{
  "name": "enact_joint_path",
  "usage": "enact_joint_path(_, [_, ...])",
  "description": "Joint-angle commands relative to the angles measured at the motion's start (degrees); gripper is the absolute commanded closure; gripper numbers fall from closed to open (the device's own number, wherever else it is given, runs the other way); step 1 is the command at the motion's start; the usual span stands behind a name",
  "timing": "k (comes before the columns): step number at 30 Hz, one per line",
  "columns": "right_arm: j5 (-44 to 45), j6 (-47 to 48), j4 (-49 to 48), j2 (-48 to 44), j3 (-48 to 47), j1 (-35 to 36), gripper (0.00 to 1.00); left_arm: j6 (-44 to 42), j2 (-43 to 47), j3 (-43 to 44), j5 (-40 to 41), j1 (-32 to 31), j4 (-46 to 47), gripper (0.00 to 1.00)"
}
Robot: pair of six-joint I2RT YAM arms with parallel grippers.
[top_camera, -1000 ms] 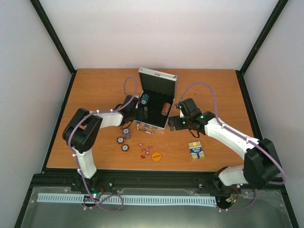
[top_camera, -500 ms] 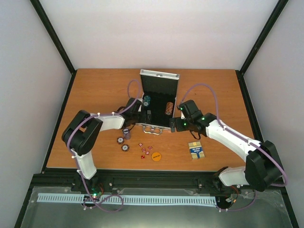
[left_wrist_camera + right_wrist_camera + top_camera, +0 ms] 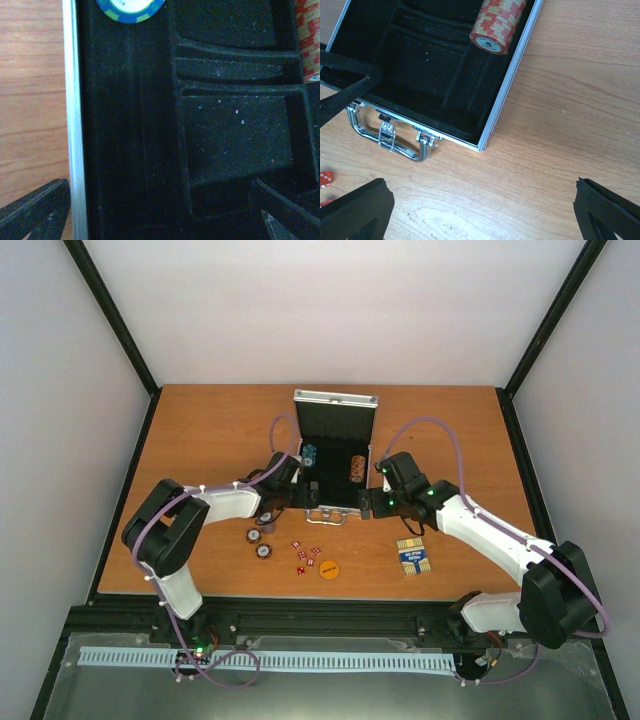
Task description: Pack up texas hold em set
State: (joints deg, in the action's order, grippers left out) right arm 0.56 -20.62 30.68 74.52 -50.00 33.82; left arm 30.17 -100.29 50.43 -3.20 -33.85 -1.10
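**Top external view.** The open silver case [image 3: 335,478] lies at the middle of the table [image 3: 200,440], with its lid [image 3: 335,408] upright at the far side. In its black lining are a blue chip [image 3: 309,453] stack on the left and a red-and-cream chip stack [image 3: 355,468] on the right. The left gripper [image 3: 303,495] is at the case's near left corner and the right gripper [image 3: 368,503] at its near right corner. Loose chips [image 3: 264,551], red dice [image 3: 302,555], the orange disc [image 3: 329,568] and the card deck [image 3: 413,556] lie on the wood nearer the arm bases, apart from both grippers.

**Left wrist view.** The fingers are spread wide with nothing clasped. One is over the wood outside the case's silver rim, the other over the lining inside, so the left wall runs between them. The blue chip stack is at the far edge of the view.

**Right wrist view.** The fingers are spread wide and grip nothing; only bare wood lies between them, just off the case's near right corner. The chrome handle [image 3: 400,149] is ahead to the left, the chip stack farther in, and two dice are at the left edge.
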Motion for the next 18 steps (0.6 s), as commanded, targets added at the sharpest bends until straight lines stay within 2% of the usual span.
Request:
enact_joint_path(1, [-0.13,-0.21,0.42,-1.05,0.23,0.01,0.00,0.60,0.39,1.16,2.91,-0.70,-10.90,0.00])
enact_joint_path(12, [-1.62,0.59,1.31,-1.63,-0.26,0.10,0.00,-0.15,3.81,7.54,6.28,-0.65,-15.65,0.00])
enact_joint_path(18, [-2.77,0.83,2.26,-2.10,-1.51,1.23,0.00,-0.29,7.61,10.21,7.27,1.42,-19.28,0.00])
